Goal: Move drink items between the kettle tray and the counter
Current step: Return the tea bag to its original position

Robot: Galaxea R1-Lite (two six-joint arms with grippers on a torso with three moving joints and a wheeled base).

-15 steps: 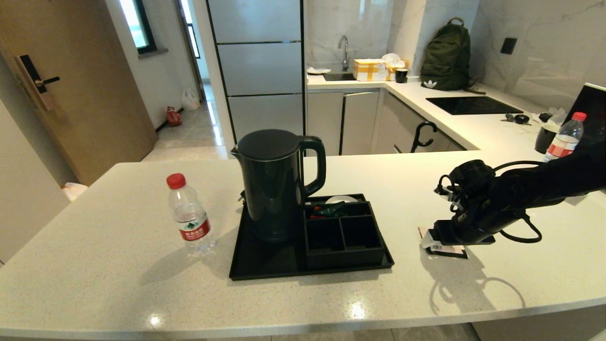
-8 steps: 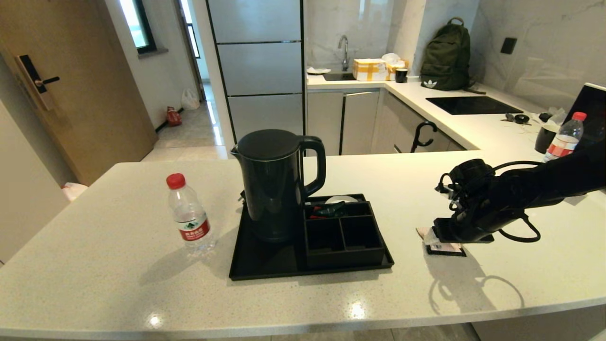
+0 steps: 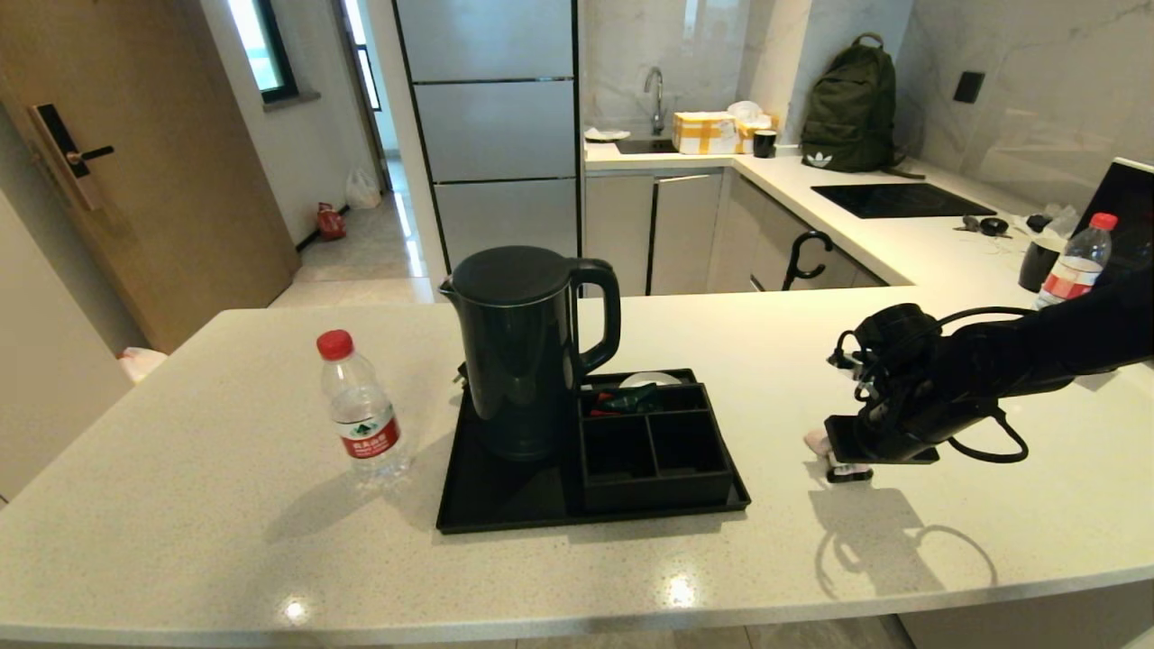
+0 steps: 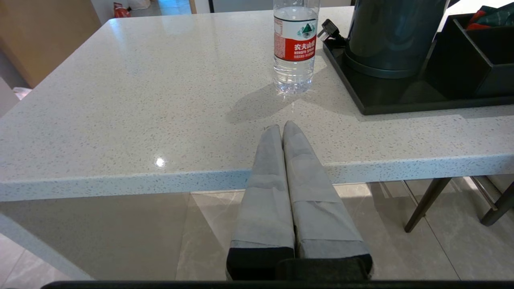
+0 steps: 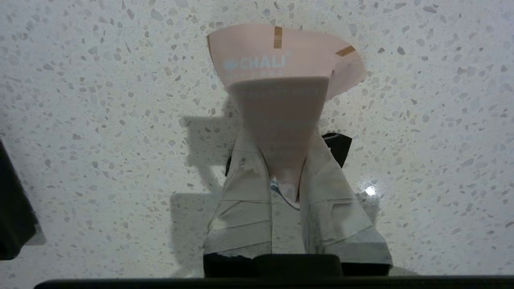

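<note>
The beige sachet (image 5: 281, 60) is bent upward, pinched between the fingers of my right gripper (image 5: 283, 138), which is shut on it just above the counter (image 3: 225, 541), right of the kettle tray (image 3: 505, 509). In the head view only a pale corner of the sachet (image 3: 817, 441) and its black edge show under my right gripper (image 3: 834, 453). The water bottle (image 3: 361, 410) stands upright on the counter left of the tray. My left gripper (image 4: 281, 126) is shut on nothing, low in front of the counter edge, facing the water bottle (image 4: 295, 44).
A tall black kettle (image 3: 518, 351) and a three-compartment box (image 3: 654, 446) holding red and green packets stand on the tray. A second bottle (image 3: 1073, 261), a dark mug (image 3: 1037, 263) and a laptop (image 3: 1122, 212) stand at the far right.
The sachet, which lay flat on the counter under my right gripper, is now gathered up between the fingers and mostly hidden. The right gripper has closed. The left arm has not moved.
</note>
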